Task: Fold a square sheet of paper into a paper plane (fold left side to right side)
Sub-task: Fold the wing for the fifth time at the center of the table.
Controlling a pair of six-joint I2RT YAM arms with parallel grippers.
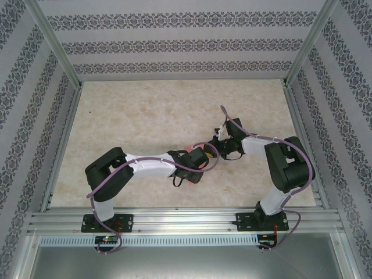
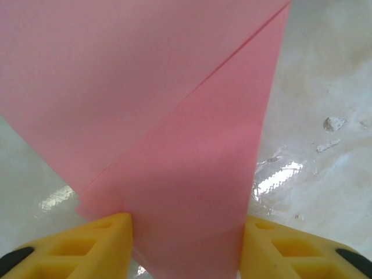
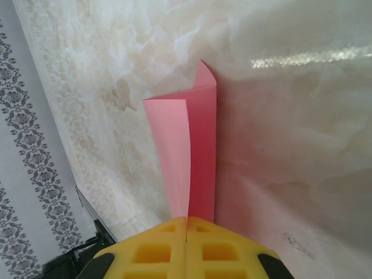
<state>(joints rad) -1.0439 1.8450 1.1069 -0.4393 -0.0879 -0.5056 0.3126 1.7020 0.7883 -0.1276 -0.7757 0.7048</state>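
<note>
Right fingers [image 3: 151,253] pinch paper [image 3: 200,151]; marbled table [image 3: 290,116], patterned walls [image 1: 186,43].

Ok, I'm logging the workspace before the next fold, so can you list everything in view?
folded sheet of paper: one, salmon pink, mid-table where the two grippers meet
table: one, beige marbled, under both arms
walls: three, pale with dark patterned bands, around the table
frame rail: one, silver metal, near edge, carrying the arm bases
cables: two, purple, running along the arms
left arm: one, white and black, reaching right
right arm: one, white and black, reaching left
left gripper: one, yellow, fingers apart either side of the paper
right gripper: one, yellow, shut on the paper
</note>
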